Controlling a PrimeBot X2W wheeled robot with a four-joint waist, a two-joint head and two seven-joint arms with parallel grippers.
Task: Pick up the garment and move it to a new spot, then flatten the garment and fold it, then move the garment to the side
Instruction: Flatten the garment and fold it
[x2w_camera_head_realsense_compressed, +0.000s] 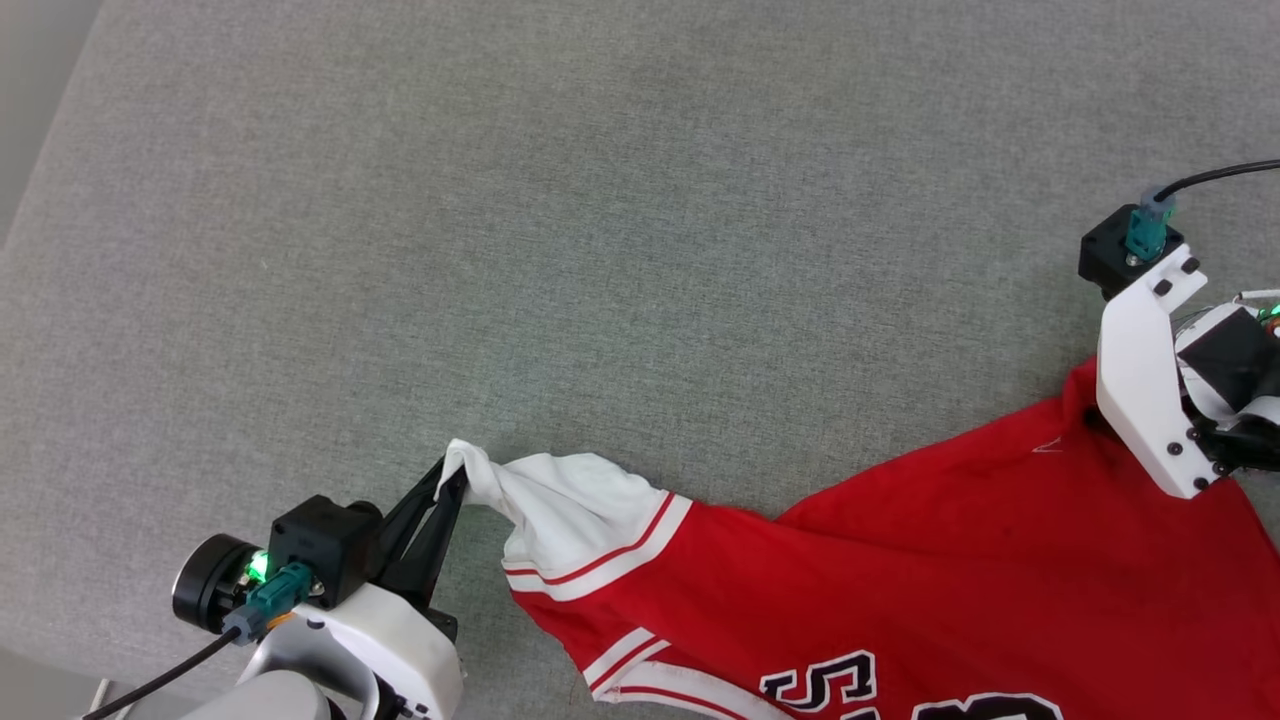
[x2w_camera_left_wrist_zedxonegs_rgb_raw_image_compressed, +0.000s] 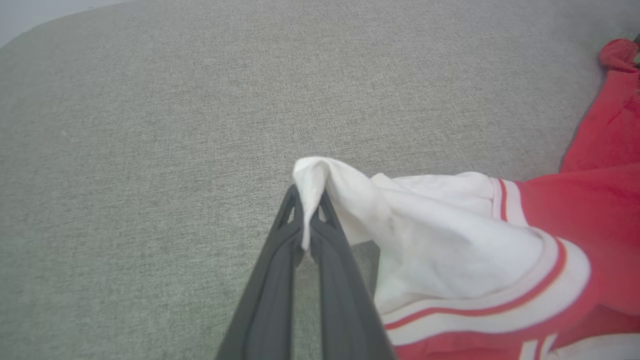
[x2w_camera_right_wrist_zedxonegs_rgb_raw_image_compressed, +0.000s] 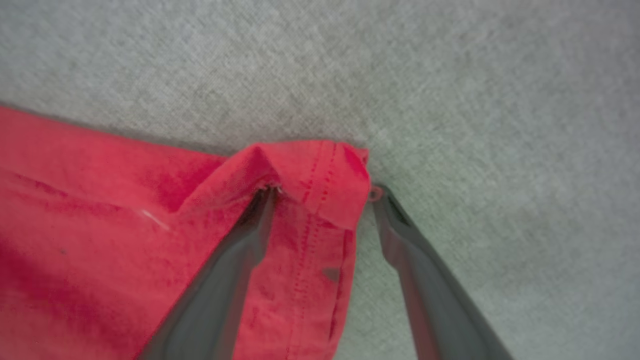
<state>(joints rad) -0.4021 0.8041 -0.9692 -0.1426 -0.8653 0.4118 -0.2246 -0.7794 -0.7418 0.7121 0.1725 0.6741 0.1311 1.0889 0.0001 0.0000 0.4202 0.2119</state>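
Grey woven worktop (x2w_camera_head_realsense_compressed: 620, 200), camera looking down on it. The garment (x2w_camera_head_realsense_compressed: 950, 520) lies along the near side, red body at the near right, running off the near and right edges of the head view. One white sleeve (x2w_camera_head_realsense_compressed: 570, 510) with red-and-white striped trim is drawn out to the left into a taut peak, lifted a little off the cloth cover. Left claw (x2w_camera_left_wrist_zedxonegs_rgb_raw_image_compressed: 306, 202) is closed narrow on the very tip of that sleeve, a tuft of white fabric pinched between both dark fingers and poking out past them. Black lettering (x2w_camera_head_realsense_compressed: 820, 685) with white outline shows at the near edge, cut off (cannot read it whole). Right claw (x2w_camera_right_wrist_zedxonegs_rgb_raw_image_compressed: 322, 192) stands wide and grips nothing: it straddles a folded-over red hem corner (x2w_camera_right_wrist_zedxonegs_rgb_raw_image_compressed: 325, 175) at the garment's far right, one fingertip tucked against the fold on the red cloth, the other resting on bare grey just beside the hem edge. In the head view the right wrist's white bracket (x2w_camera_head_realsense_compressed: 1140, 390) hides those fingers. A few small dark specks mark the red fabric near the hem.
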